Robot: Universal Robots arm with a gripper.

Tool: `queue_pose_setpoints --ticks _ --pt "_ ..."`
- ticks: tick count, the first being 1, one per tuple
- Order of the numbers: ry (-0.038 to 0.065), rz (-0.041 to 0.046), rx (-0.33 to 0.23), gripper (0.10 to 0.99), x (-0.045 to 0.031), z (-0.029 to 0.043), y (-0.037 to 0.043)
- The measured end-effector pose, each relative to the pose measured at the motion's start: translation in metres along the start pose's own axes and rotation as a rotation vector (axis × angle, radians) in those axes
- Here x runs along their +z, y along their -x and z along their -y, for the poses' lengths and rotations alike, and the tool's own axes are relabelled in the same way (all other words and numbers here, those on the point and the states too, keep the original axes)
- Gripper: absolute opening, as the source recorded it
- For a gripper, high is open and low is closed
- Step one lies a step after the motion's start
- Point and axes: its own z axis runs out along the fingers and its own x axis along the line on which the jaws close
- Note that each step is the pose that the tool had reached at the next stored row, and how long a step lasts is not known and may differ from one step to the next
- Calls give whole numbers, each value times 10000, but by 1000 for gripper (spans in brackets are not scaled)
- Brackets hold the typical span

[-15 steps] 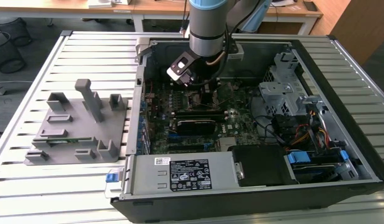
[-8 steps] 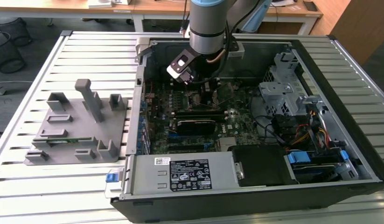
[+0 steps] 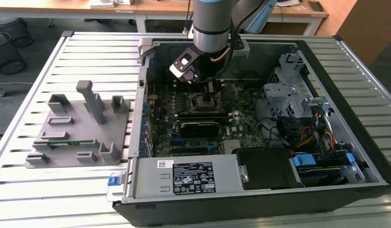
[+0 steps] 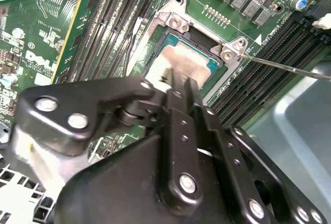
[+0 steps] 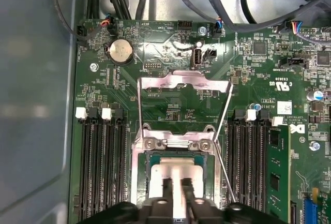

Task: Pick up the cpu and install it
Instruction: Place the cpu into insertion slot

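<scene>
Where the slatted metal bench [image 3: 56,194] comes closest in the exterior view, a black computer case [image 3: 246,209] lies open, with a grey sheet-metal box [image 3: 182,164] at its six o'clock edge. At nine o'clock of the case stands a grey plastic block [image 3: 81,137] with upright posts. Near the case's middle the gripper [image 3: 210,91] hangs over the green circuit board [image 3: 246,126]. In the first wrist view its black fingers [image 5: 168,193] stand narrow with a thin gap between them, gripping nothing. Their tips are at the cpu [image 5: 176,169]; I cannot tell whether they touch it. The cpu, flat and square with a dull silvery top, lies in the shiny socket frame [image 5: 178,142], whose cover plate [image 5: 183,87] is swung open. Wooden desks [image 3: 163,7] lie beyond at twelve o'clock.
</scene>
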Motion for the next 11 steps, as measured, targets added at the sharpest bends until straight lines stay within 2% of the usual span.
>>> queue_pose_setpoints --ticks 2,11 --pt "0 0 0 114 -10 0 0" --pt "1 0 0 106 -52 -2 0"
